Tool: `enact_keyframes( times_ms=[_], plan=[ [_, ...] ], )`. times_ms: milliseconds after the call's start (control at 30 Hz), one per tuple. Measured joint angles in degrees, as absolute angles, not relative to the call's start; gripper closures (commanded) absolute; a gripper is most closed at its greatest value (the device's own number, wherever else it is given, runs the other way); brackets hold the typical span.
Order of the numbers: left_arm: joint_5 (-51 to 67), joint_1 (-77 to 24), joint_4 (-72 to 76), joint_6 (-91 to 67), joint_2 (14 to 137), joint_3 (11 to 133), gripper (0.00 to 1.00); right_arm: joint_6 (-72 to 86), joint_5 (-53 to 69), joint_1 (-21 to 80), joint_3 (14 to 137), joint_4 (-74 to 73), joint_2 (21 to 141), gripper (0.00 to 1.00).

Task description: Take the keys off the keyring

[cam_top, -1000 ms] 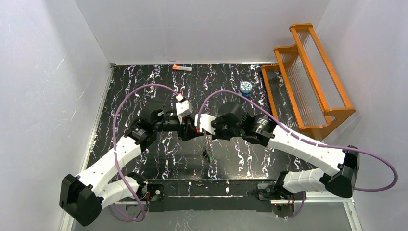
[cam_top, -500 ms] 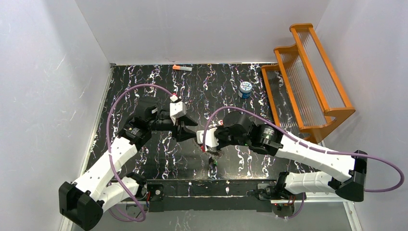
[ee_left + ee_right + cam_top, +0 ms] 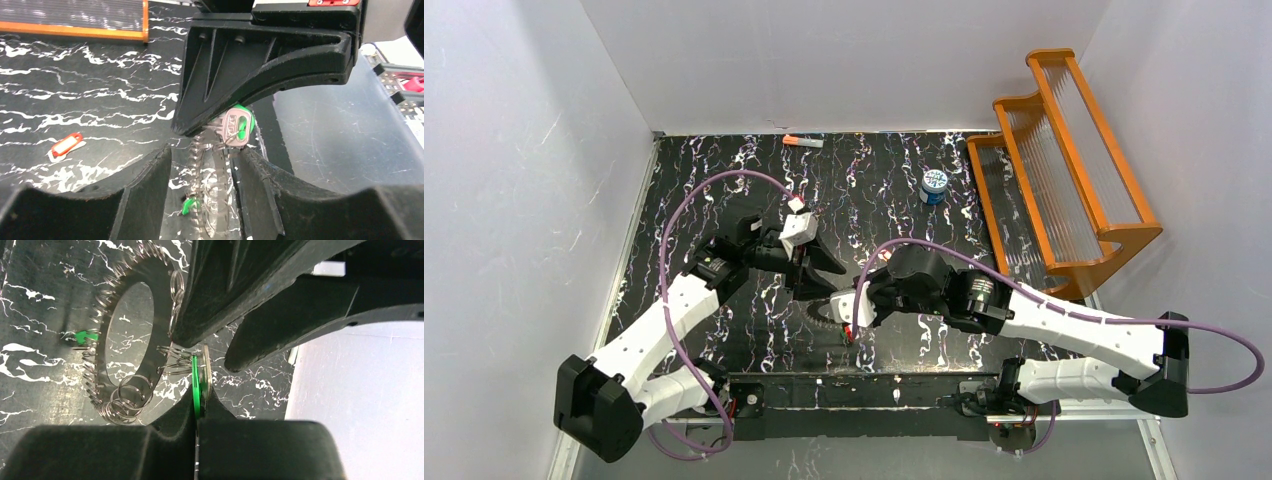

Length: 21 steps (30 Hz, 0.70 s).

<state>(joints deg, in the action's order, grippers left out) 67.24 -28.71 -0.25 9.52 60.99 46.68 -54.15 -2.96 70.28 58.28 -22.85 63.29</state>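
Near the front middle of the black, white-veined table (image 3: 894, 170), the flat dark-grey toothed metal keyring (image 3: 162, 300) sits edge-on inside the left gripper (image 3: 204, 152), whose fingers stand apart on either side of it; the right gripper (image 3: 200, 390) is pinched tight on a green-headed silver key (image 3: 237, 125) linked to the ring by wire loops; a second green key (image 3: 82, 336) hangs at the ring's far edge; a red key (image 3: 66, 145) tag lies on the table, well apart.
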Motion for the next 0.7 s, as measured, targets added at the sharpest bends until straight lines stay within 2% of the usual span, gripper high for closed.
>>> enact_keyframes(
  times_ms=[367,600,700],
  plan=[
    [70.7,-31.0,1.3,7.8,63.7,46.7,0.53,-54.7,-2.6,71.0,58.3,-21.4,62.6,0.99],
    [72.6,-31.7,1.7,7.4,64.4,46.7,0.73,-55.2,-3.4,71.0,57.7,-17.8,61.1,0.99],
    [73.1,-31.7,1.7,7.4,64.4,46.7,0.77,-55.3,-3.6,71.0,57.2,-17.4,60.8,0.99]
  ],
)
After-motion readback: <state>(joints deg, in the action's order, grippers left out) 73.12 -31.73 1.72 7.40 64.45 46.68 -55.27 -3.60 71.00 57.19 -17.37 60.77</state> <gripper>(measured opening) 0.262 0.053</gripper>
